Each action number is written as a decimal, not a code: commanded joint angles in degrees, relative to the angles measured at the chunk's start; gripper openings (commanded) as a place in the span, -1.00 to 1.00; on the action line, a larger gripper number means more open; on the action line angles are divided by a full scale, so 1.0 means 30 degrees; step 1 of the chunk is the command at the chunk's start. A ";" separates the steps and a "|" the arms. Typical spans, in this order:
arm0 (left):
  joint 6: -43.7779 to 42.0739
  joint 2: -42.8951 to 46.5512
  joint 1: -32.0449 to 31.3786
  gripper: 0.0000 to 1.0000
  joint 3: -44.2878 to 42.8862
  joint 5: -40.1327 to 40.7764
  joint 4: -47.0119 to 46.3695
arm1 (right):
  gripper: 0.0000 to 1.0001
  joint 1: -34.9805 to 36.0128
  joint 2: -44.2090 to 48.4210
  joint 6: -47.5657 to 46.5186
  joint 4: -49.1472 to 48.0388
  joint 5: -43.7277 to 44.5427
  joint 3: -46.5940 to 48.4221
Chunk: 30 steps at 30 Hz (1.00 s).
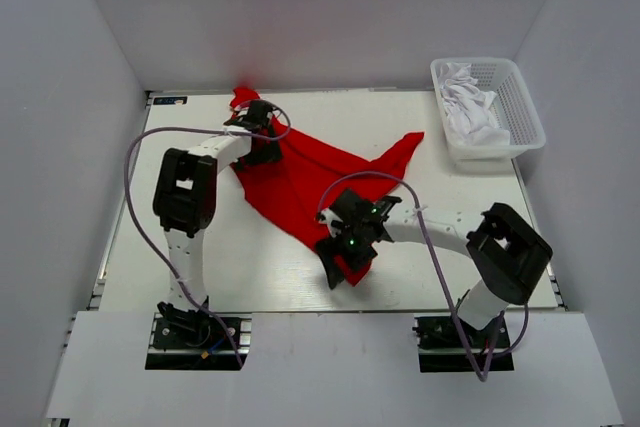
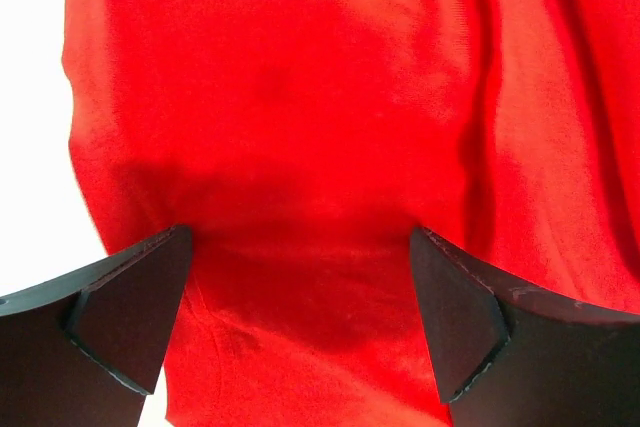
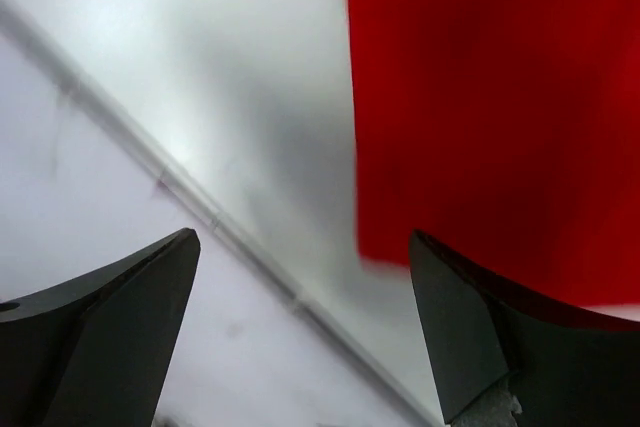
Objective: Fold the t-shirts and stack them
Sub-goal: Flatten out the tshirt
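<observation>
Red shirt, crumpled on bench; left claw spread over cloth, right claw spread beside its edge: we risk pinching doubled layers or missing.

1. The white tabletop is flat and plain.
2. A red t-shirt lies crumpled across its middle, reaching towards the far left corner.
3. A white basket stands at the far right corner.
</observation>
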State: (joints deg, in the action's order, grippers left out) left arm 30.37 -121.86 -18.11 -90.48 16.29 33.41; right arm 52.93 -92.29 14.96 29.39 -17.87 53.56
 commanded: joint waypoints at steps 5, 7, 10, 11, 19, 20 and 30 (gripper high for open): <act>-0.0309 0.5250 0.0821 1.00 0.4079 0.0076 -0.0848 | 0.81 0.2543 0.3691 -0.1502 0.3010 -0.2190 0.0925; -0.0573 0.6222 0.0821 1.00 0.4260 0.0076 -0.1029 | 0.81 0.2661 0.4191 -0.1150 0.2097 -0.1226 0.1362; -0.0573 0.8184 0.0821 1.00 0.4466 -0.0363 -0.1204 | 0.81 0.2661 0.3608 -0.1147 0.1454 0.2637 0.2939; -0.0573 0.8682 0.0821 1.00 0.4669 -0.0363 -0.0972 | 0.81 0.2603 0.3344 -0.1178 0.1657 0.5285 0.3759; 0.4489 1.4131 0.0821 1.00 0.8030 0.1007 0.4268 | 0.81 0.2427 -0.3356 -0.1883 -0.0268 0.5897 0.8277; 0.5250 1.5355 0.0821 1.00 0.8475 0.1014 0.4680 | 0.81 0.2426 -0.3715 -0.1824 -0.0622 0.6594 0.8859; 0.6166 1.9322 0.0821 1.00 1.1292 0.1275 0.6673 | 0.68 0.2075 -0.7292 -0.1121 -0.0306 0.9796 1.1385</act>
State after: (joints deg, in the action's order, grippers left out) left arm 47.16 -65.91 -15.59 -56.64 18.17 51.16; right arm 59.81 -113.51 10.37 28.49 8.14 85.36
